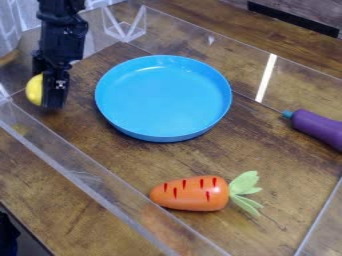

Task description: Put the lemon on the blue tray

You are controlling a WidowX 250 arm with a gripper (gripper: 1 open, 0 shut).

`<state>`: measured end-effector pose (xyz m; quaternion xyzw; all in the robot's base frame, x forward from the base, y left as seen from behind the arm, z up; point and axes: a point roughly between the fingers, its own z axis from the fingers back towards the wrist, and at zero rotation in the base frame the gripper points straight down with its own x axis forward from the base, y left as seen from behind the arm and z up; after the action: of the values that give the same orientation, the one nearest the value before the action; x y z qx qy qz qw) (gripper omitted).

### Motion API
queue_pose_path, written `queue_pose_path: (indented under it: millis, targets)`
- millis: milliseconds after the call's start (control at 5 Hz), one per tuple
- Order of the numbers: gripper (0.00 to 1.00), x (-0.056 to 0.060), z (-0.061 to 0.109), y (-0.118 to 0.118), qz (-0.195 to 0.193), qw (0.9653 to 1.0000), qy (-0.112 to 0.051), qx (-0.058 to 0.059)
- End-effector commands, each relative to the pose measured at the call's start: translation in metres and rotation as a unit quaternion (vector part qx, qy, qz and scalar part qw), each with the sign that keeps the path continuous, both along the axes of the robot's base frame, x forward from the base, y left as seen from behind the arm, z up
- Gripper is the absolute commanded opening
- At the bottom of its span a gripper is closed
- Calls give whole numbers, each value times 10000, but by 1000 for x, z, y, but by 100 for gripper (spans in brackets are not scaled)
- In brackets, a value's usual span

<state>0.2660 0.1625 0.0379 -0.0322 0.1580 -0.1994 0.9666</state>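
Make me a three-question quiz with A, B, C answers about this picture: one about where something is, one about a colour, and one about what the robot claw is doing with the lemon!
1. Where is the carrot?
A. On the blue tray
B. On the wooden table, nearer the camera than the tray
C. In the gripper

2. What colour is the vegetable at the right edge?
A. Purple
B. Red
C. White

3. What is the state of the lemon?
A. Lying on the blue tray
B. Between the gripper's fingers, left of the tray
C. Beside the carrot

Answers:
1 B: the carrot lies on the wood in front of the blue tray.
2 A: it is clearly purple.
3 B: the gripper is closed around the lemon, and the tray is empty.
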Motion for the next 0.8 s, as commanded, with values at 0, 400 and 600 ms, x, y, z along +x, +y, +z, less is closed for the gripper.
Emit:
queue_pose_path:
  millis: [0,400,600]
  targets:
    - [0,16,28,-3,-128,9991,-321,241]
    - [0,28,58,-22,-288,9978,-377,454]
    - [0,39,84,-42,-507,9953,-513,640]
